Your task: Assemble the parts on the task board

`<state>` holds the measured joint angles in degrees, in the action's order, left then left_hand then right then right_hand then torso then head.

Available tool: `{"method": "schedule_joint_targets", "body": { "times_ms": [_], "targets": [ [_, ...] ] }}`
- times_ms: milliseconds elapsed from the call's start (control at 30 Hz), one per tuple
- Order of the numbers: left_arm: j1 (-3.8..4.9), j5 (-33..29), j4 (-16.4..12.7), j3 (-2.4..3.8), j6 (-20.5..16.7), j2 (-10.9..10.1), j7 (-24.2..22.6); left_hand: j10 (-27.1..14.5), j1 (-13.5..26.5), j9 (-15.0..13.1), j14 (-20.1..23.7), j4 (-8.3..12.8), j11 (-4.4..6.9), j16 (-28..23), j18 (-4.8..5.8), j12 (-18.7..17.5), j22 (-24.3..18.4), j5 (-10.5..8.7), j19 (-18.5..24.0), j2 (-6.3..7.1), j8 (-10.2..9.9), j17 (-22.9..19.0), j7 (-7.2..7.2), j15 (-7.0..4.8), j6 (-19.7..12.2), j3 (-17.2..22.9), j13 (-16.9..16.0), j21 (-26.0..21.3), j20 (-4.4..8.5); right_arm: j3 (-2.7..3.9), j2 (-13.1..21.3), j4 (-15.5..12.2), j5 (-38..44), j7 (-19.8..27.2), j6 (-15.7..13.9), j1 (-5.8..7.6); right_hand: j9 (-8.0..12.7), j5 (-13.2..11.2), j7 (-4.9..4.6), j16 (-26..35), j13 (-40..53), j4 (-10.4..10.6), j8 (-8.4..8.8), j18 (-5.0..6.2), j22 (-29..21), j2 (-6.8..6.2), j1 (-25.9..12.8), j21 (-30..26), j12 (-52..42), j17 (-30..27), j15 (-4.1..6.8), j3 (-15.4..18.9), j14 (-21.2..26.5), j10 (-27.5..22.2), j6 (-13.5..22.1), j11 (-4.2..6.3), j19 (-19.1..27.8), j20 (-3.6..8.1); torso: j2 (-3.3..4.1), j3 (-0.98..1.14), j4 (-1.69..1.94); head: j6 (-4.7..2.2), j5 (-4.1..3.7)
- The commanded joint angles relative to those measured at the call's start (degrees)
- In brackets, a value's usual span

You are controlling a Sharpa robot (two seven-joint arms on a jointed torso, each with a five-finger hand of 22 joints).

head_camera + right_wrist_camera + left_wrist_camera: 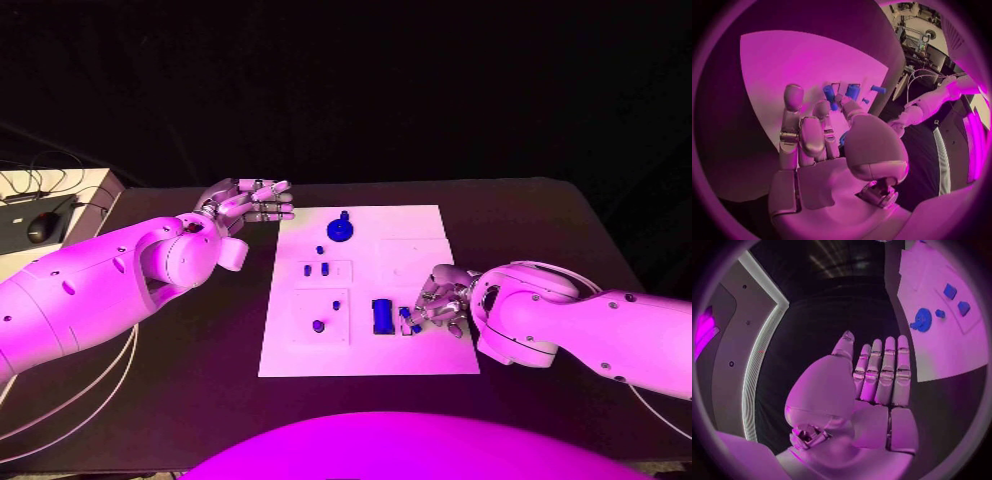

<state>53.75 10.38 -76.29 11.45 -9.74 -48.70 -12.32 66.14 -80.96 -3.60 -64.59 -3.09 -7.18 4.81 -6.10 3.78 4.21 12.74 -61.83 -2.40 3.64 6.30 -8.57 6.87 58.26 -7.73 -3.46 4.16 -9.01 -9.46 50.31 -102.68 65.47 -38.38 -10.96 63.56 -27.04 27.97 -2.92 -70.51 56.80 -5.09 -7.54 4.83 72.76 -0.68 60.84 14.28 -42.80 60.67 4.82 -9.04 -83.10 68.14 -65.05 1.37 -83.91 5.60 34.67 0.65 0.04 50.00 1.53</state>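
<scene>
My right hand (440, 303) pinches a small blue part (405, 321) beside the block (382, 316); left hand (248, 205) loose; might knock it

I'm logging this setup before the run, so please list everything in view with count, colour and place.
task board: one, white, middle of the table.
round part: one, blue, far end of the board.
block part: one, blue, near end of the board, beside the right hand's fingers.
small parts: several, blue, across the board's left half.
table: one, black.
mouse: one, dark, on a pale surface left of the table.
left hand: open, off the board's far-left corner.
right hand: at the board's right edge; hold unclear.
</scene>
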Motion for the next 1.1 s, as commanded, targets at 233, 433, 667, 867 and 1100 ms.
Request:
{"method": "schedule_joint_targets", "body": {
  "times_ms": [233, 433, 667, 867, 1100],
  "targets": [
    [-0.06, -0.09, -0.12, 0.01, 1.29, 0.03, -0.02, -0.31, -0.04, 0.04, 0.01, 0.05, -0.13, 0.19, 0.25, -0.23, -0.02, 0.11, 0.12, -0.26, -0.05, -0.05, -0.38, -0.11, -0.08, -0.01, 0.01, 0.0, 0.14, -0.01, -0.26, 0.24, -1.05, 0.45, 2.43, 0.13, 0.35, -1.02, -0.08, 0.28, 0.11, 1.37, 0.21, -0.21, -0.2, 0.42, -0.84, -0.36, 0.12, -0.11, 0.23, 1.96, -0.02, 0.22, -0.44, 0.26, -2.31, 0.13, 0.02, 0.01, 0.01, 0.0, 0.01],
    [-0.06, -0.07, -0.11, 0.0, 1.34, 0.03, 0.03, -0.44, -0.07, 0.04, 0.0, 0.04, -0.17, 0.2, 0.25, -0.23, -0.03, 0.11, 0.13, -0.31, -0.05, -0.05, -0.4, -0.1, -0.16, 0.06, 0.01, -0.01, 0.14, -0.01, -0.38, 0.56, -0.88, 0.4, 2.36, 0.16, 0.44, -2.91, -0.13, 0.28, 0.13, 2.64, 0.22, -0.2, -0.28, 0.24, -1.66, -0.43, 0.07, -0.14, 0.17, 3.03, -0.02, 0.29, -0.53, 0.19, -2.29, 0.09, 0.01, 0.03, -0.02, 0.0, 0.01],
    [-0.06, -0.05, -0.08, 0.0, 1.4, 0.07, 0.08, -0.44, -0.07, 0.04, 0.0, 0.04, -0.17, 0.2, 0.25, -0.23, -0.03, 0.11, 0.13, -0.31, -0.05, -0.05, -0.4, -0.1, -0.16, 0.06, 0.01, -0.01, 0.14, 0.0, -0.51, 0.78, -0.41, 0.52, 1.61, 0.17, 0.3, -4.46, -0.14, 0.21, 0.14, 4.81, -0.02, -0.14, -0.33, 0.37, -2.41, -0.29, 0.0, -0.14, 0.1, 5.03, -0.03, 0.4, -0.58, 0.14, -2.3, 0.03, 0.02, 0.03, -0.03, 0.0, -0.03],
    [-0.06, -0.05, -0.01, 0.0, 1.46, 0.15, 0.11, -0.44, -0.07, 0.04, 0.0, 0.04, -0.17, 0.2, 0.25, -0.23, -0.03, 0.11, 0.13, -0.31, -0.05, -0.05, -0.4, -0.1, -0.16, 0.06, 0.01, -0.01, 0.14, 0.0, -0.69, 0.94, -0.13, 0.88, 0.14, 0.17, 0.2, -4.25, -0.11, 0.19, 0.14, 5.77, -0.2, -0.11, -0.32, 0.97, -2.02, -0.07, -0.04, -0.19, 0.14, 6.67, 0.0, 0.47, -0.55, 0.13, -2.29, 0.02, 0.04, 0.03, 0.0, 0.0, -0.1],
    [-0.06, -0.04, 0.1, -0.01, 1.52, 0.24, 0.18, -0.44, -0.07, 0.04, 0.0, 0.04, -0.17, 0.2, 0.25, -0.23, -0.03, 0.11, 0.13, -0.31, -0.05, -0.05, -0.4, -0.1, -0.16, 0.06, 0.01, -0.01, 0.14, 0.0, -0.72, 0.74, -0.63, 1.4, -0.69, 0.17, 0.17, -4.14, -0.1, 0.2, 0.14, 5.91, -0.26, -0.12, -0.36, 1.02, -1.97, -0.16, -0.04, -0.24, 0.15, 7.01, 0.0, 0.49, -0.54, 0.13, -2.29, 0.04, 0.03, 0.0, 0.01, 0.0, -0.1]
  ]
}}
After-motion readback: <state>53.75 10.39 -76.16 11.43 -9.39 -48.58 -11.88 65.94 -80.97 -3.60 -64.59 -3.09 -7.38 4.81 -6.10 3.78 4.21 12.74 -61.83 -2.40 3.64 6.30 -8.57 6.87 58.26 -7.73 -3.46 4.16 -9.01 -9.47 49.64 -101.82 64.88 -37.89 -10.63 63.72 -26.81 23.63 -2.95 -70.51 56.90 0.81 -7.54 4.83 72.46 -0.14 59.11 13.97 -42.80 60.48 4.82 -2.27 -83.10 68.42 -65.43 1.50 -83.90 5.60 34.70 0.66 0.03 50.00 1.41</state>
